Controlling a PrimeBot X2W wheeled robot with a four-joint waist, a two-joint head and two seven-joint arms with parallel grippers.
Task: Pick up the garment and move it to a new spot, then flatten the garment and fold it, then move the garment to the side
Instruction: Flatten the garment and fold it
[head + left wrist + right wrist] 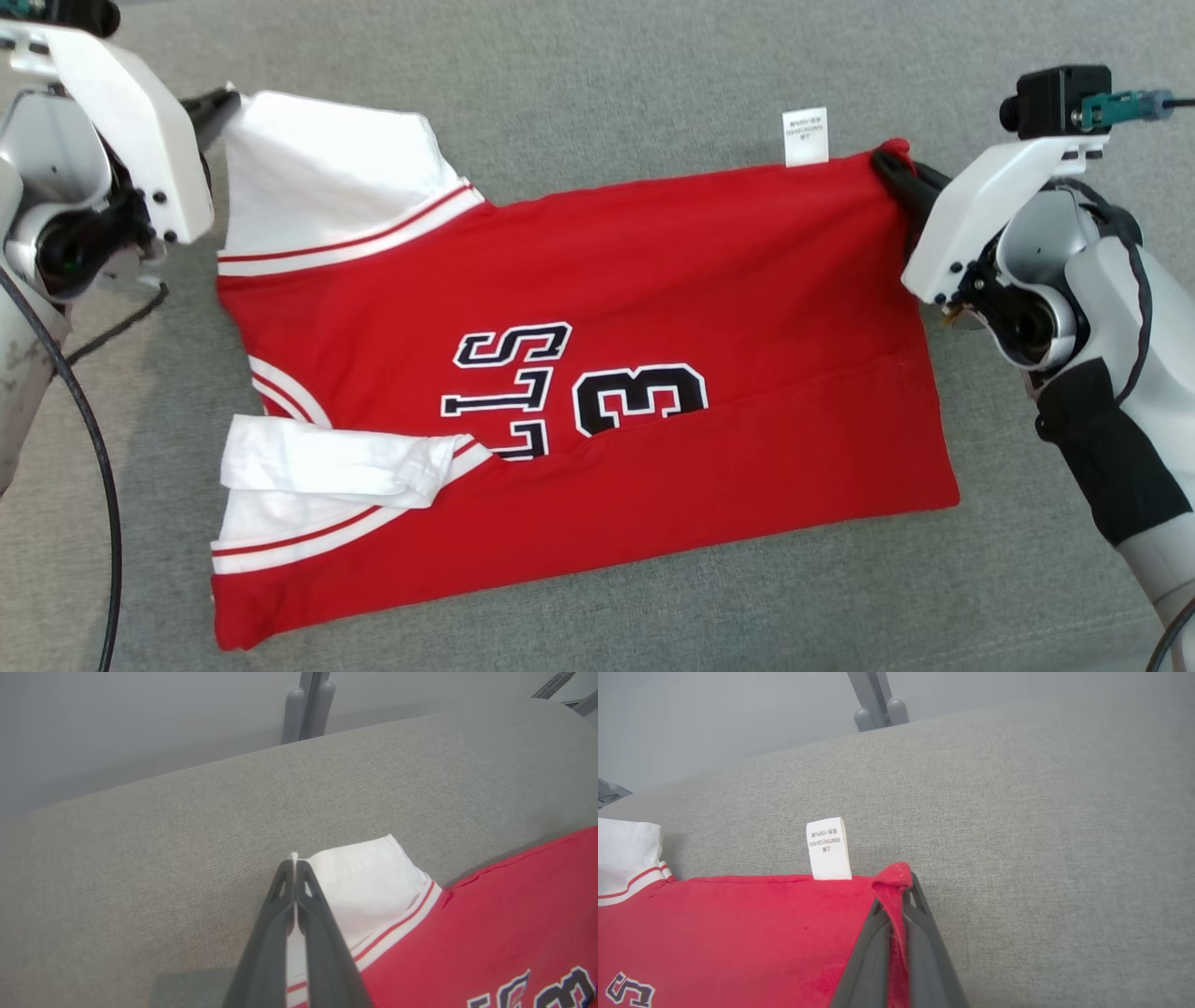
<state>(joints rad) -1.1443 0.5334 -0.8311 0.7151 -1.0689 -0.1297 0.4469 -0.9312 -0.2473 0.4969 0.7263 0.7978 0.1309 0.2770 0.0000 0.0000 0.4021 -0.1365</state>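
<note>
The red garment (597,308) lies partly folded on the grey fabric surface (597,75). The left hand (295,868) is clamped on the far corner of its white sleeve (369,877). The right hand (901,891) pinches its far red corner beside the label (829,848), with bare surface beyond that edge.

Red-and-white jersey (653,280) lies folded, spread sideways.

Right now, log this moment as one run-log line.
jersey: partly folded on grey cushion | left claw: shut on white sleeve corner | right claw: shut on red hem corner
</note>
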